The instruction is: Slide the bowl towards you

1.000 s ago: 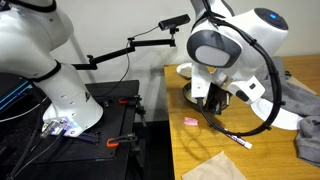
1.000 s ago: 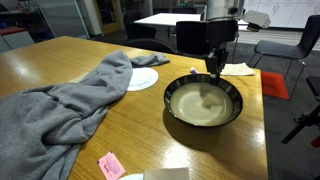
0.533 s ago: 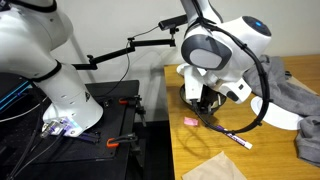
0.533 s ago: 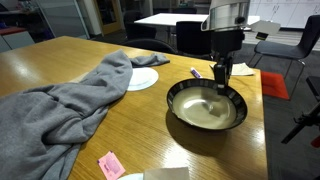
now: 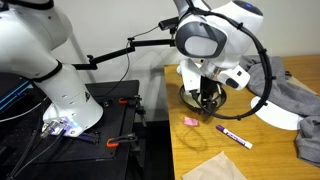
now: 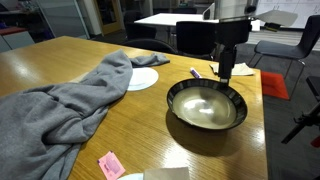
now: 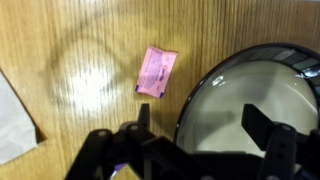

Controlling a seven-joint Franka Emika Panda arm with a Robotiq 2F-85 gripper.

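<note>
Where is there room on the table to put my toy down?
The biggest bare patch lies between the gray cloth and the bowl, bordered by the white plate and the pink packet. The table is also bare in its far corner behind the cloth. It is crowded at the bowl's far rim, with the gripper and a marker.

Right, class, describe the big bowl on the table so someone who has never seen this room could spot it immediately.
Start at the wooden table with the crumpled grey cloth on it. Beside the cloth, below the gripper, sits the bowl: large, round, dark outside and pale cream inside, deep, unlike the flat white plate nearby.
</note>
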